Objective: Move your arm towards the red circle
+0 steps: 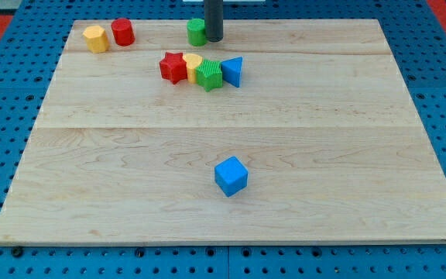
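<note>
The red circle (pixel 122 32) is a short red cylinder standing near the top left of the wooden board (pixel 231 178). A yellow block (pixel 95 38) sits just to its left. My tip (pixel 214 38) is at the view's top centre, touching the right side of a green cylinder (pixel 197 32). The tip is well to the right of the red circle, with the green cylinder between them.
Below the tip a tight cluster holds a red star (pixel 173 67), a yellow block (pixel 193 63), a green block (pixel 208 75) and a blue triangle (pixel 233 71). A blue cube (pixel 231 176) sits alone lower down the board.
</note>
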You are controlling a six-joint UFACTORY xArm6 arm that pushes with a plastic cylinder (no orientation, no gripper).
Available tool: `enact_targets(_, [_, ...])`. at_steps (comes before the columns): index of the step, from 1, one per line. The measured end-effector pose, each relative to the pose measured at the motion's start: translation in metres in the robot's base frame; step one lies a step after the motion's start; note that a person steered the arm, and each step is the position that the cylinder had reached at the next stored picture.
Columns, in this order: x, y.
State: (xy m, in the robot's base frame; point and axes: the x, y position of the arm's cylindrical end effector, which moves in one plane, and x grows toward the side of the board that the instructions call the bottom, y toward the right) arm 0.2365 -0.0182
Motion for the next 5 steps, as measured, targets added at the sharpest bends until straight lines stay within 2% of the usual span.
enact_targets(2, [0.005,0.055])
enact_targets(4, [0.005,0.060])
enact_targets(5, [0.007,0.083])
